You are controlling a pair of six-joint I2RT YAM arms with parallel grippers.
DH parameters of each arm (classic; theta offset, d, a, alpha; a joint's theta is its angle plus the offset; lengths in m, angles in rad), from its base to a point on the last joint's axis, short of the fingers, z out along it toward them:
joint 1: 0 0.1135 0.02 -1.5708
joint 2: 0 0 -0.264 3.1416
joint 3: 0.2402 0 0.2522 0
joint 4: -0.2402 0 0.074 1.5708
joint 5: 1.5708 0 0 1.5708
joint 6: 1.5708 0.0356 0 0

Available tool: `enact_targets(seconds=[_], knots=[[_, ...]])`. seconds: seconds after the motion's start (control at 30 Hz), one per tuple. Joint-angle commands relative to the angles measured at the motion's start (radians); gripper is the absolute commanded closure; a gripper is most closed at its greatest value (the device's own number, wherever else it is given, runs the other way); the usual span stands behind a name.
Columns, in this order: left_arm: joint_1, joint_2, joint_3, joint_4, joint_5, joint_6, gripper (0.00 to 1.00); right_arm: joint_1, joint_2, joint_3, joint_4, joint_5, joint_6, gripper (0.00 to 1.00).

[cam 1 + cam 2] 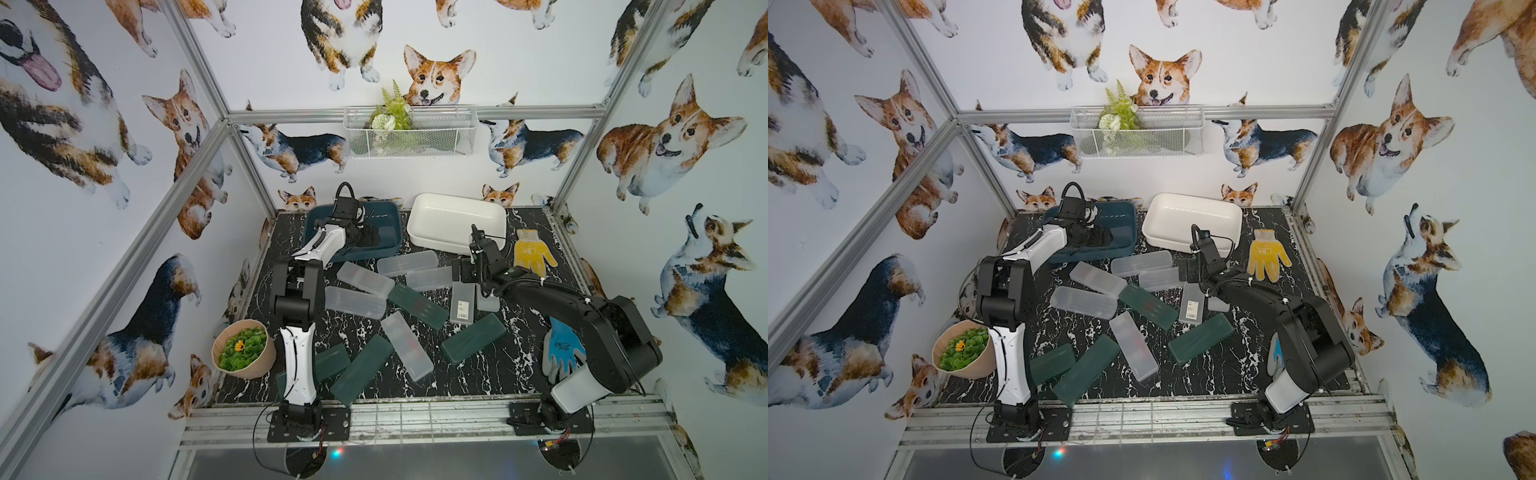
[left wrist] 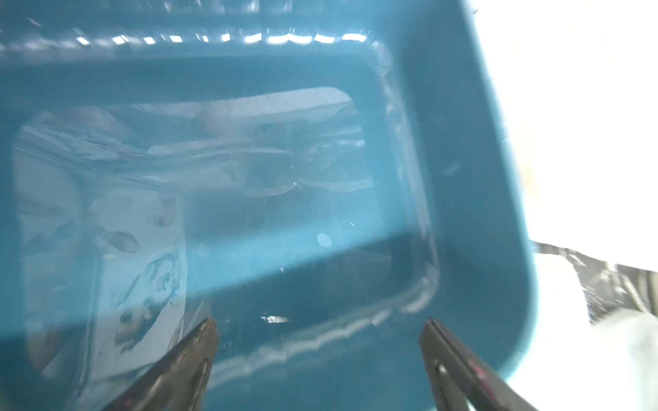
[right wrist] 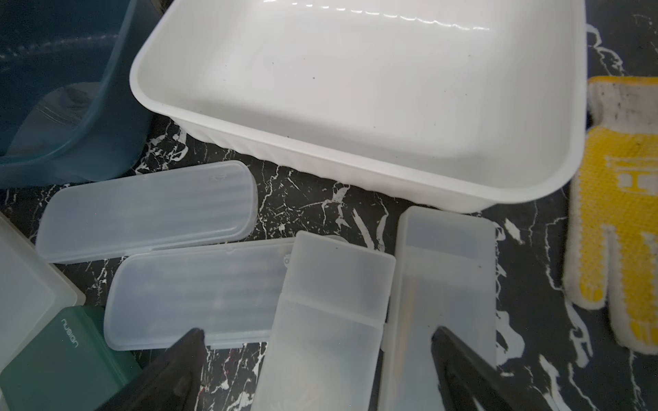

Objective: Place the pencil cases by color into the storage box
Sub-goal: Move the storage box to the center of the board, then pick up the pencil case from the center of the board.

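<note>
So, reading the tabletop (image 1: 519,365) like a clock with 12 at the back wall: the dark blue bin (image 1: 392,216) sits at roughly 11 and the white bin (image 1: 436,245) at roughly 1, side by side. The left gripper (image 2: 318,325) is down inside the dark blue bin, fingers spread apart with just the shiny bin floor showing between them, so it's gripping nothing. The right gripper (image 3: 318,331) hangs low around 2 o'clock from the centre, just in front of the white bin, fingers wide apart too. A frosted case (image 3: 331,320) lies below the gap, and it isn't touching either finger.

Every case I can spot is on the table. The frosted white pencil cases (image 1: 354,302), seven by my count in both top views, are scattered around the centre, a few overlapping. The dark green pencil cases (image 1: 417,305) number four: one dead centre, one at about 4, and two side by side at 6 to 7 by the front edge, one of those partly behind the left arm. Yellow glove (image 1: 534,253) at 2, blue-grey glove (image 1: 561,353) at 4 partly under the right arm, plant pot (image 1: 243,349) at 8
</note>
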Motion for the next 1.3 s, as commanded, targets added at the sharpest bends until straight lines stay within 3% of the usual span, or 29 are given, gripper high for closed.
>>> enact_targets(seconds=[0.0,0.17,0.67,1.1,1.27], knots=[[-0.001,-0.102,-0.086,0.122,0.014,-0.019,0.08,0.001,-0.012,-0.006,-0.078,0.033,0.062,0.01],[-0.034,-0.252,-0.268,0.290,0.015,-0.047,0.08,0.002,0.002,-0.005,-0.126,-0.001,0.109,0.02],[-0.232,-0.613,-0.806,0.700,-0.143,-0.089,0.08,0.023,0.112,-0.005,-0.167,-0.077,0.211,0.16],[-0.332,-0.718,-0.968,0.736,-0.256,-0.113,0.08,0.075,0.202,0.055,-0.264,0.036,0.236,0.23],[-0.352,-0.713,-0.984,0.745,-0.277,-0.123,0.08,0.078,0.199,0.073,-0.272,0.043,0.226,0.40]])
